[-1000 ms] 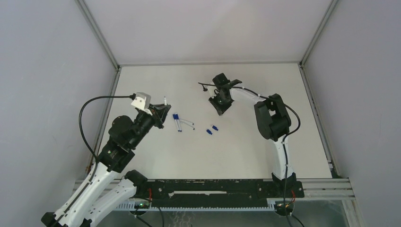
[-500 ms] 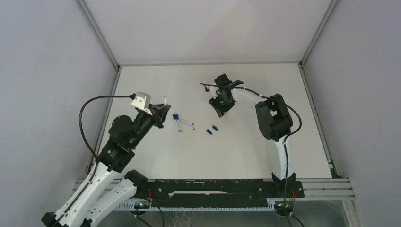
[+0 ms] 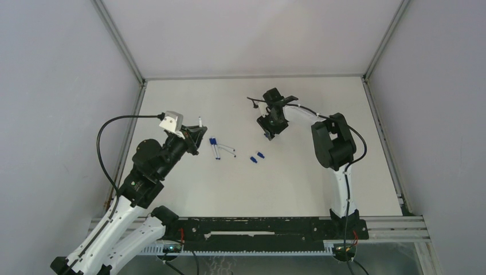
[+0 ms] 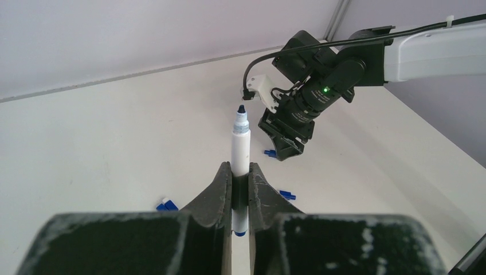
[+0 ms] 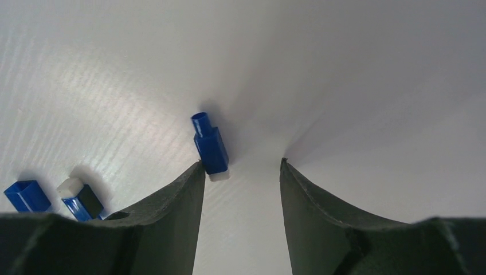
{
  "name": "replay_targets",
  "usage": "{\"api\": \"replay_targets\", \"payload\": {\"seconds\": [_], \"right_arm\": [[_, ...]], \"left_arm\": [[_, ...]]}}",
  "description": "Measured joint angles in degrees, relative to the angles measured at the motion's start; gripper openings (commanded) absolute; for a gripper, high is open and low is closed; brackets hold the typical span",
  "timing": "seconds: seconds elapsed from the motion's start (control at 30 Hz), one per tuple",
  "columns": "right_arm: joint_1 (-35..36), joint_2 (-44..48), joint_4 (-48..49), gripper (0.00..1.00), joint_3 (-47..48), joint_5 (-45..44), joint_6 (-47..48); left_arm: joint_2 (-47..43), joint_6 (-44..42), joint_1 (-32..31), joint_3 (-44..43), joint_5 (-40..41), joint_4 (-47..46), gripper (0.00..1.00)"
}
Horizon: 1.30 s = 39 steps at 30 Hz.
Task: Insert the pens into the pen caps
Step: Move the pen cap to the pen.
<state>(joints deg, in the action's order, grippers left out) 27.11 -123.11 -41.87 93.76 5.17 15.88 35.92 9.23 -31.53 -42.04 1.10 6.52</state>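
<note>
Thin white marker pen [image 4: 240,150] upright in L hand [image 4: 240,171], clamped shut on barrel, tip up.
Small dark blue plastic cap [image 5: 210,148] lies on white desk [image 5: 344,86] just beside one fingertip of R hand [image 5: 240,166]; its jaws spread wide, nothing betw. them. Two more blue caps [image 3: 261,154] lie nearby.

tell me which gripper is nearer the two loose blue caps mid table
Right. The right gripper hangs just beyond the blue caps; the left gripper, holding a pen, sits farther off to their left.
</note>
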Motion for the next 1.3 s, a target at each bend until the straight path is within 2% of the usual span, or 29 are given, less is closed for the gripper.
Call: {"api": "replay_targets", "payload": {"seconds": [0.6, 0.97, 1.3], "right_arm": [[-0.9, -2.6, -1.3, 0.58, 6.8, -3.9, -5.4], [-1.3, 1.7, 1.4, 0.57, 2.1, -1.2, -8.9], [-1.5, 1.5, 3.5, 0.57, 4.5, -1.7, -14.8]], "left_arm": [[0.1, 0.4, 0.2, 0.0, 0.0, 0.0, 0.00], [0.4, 0.4, 0.3, 0.0, -1.0, -0.1, 0.00], [0.4, 0.4, 0.6, 0.0, -1.5, -0.1, 0.00]]}}
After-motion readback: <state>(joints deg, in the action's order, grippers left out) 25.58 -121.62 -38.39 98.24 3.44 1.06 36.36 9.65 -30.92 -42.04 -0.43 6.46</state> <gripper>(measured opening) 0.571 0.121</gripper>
